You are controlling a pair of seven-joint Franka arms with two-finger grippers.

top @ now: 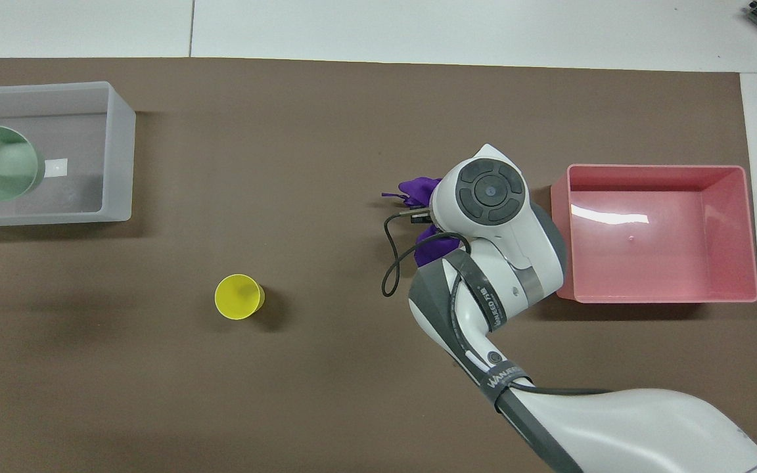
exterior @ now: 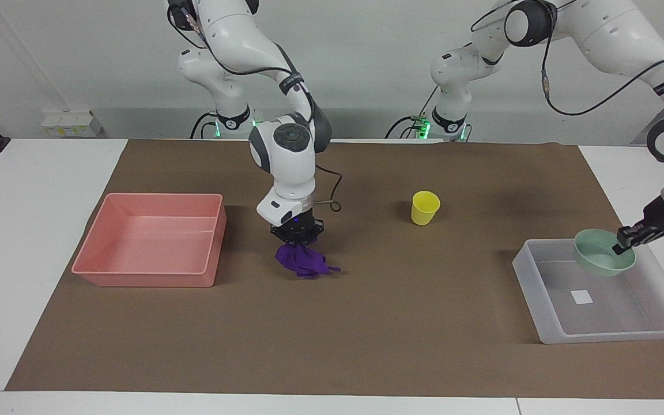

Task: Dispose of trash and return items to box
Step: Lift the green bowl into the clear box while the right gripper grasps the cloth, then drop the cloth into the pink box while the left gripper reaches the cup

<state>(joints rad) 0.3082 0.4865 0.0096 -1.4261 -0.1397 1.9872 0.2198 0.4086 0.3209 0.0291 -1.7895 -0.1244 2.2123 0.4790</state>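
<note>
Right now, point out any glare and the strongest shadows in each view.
Overhead view: a white glare streak lies on the pink bin floor, a small glint on the translucent box; the yellow cup casts a soft shadow toward the right arm's end. Facing view: dark shadow beside the pink bin's wall; a faint one under the purple cloth.

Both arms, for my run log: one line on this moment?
left gripper: holds bowl over clear bin | right gripper: shut on purple rag | cup: untouched

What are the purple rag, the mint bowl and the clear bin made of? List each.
Purple rag: soft cloth, matte; it hangs in limp folds.
Mint bowl: probably plastic, smooth, keeps its round shape.
Clear bin: translucent whitish plastic; the sticker on its floor shows through.
</note>
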